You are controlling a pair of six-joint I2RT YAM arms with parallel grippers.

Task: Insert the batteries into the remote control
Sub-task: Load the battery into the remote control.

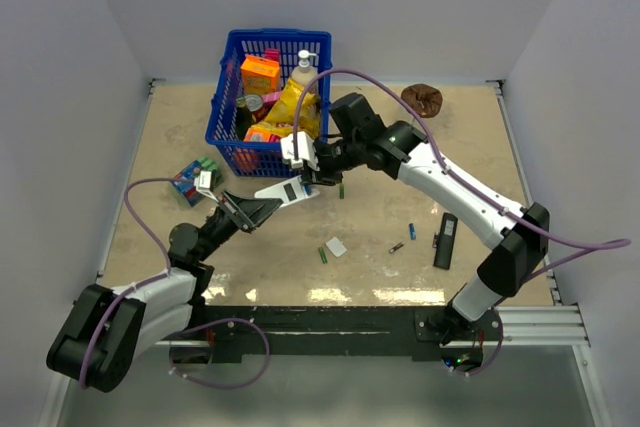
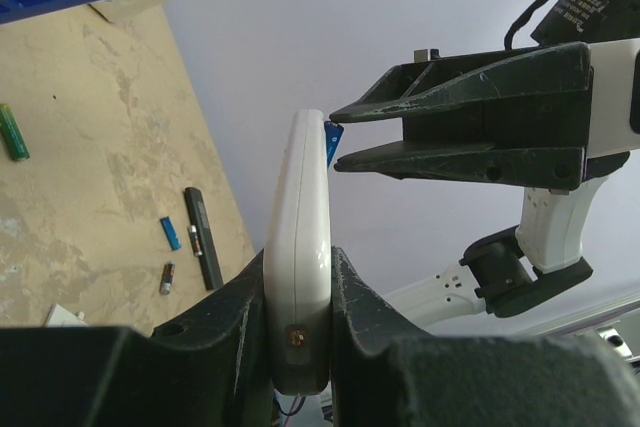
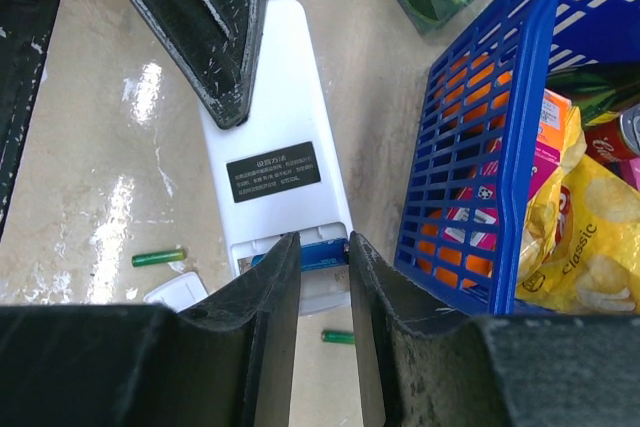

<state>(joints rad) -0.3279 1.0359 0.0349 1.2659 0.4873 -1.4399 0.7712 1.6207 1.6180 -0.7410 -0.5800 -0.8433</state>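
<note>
Start nearest you. On the table [image 1: 470, 127], on your side of the remote control [image 3: 295, 97], lie a green battery [image 1: 323, 254], a small white cover [image 1: 336, 245], a dark battery [image 1: 396, 246] and a spare blue battery [image 1: 412, 231]. All are loose and well apart from it.

The remote control is raised off the table. Your left gripper [image 2: 298, 282] is clamped tight across its near end, one finger on each side. At its far end the battery bay is open. There your right gripper [image 3: 322, 243] has its tips pinched on a blue battery [image 2: 334, 143], right at the mouth of the bay.

Treat that battery as light, hard, smooth and round. It will likely roll or squirt from the pads, so hold it across the middle and press in line with the bay.

The remote control looks like a light, stiff, glossy shell. A push at its far end may swing it in the left grip, so go gently.

Just beyond its far end lies a second green battery [image 1: 341, 190], and farther off stands the blue basket [image 1: 225, 97].
</note>
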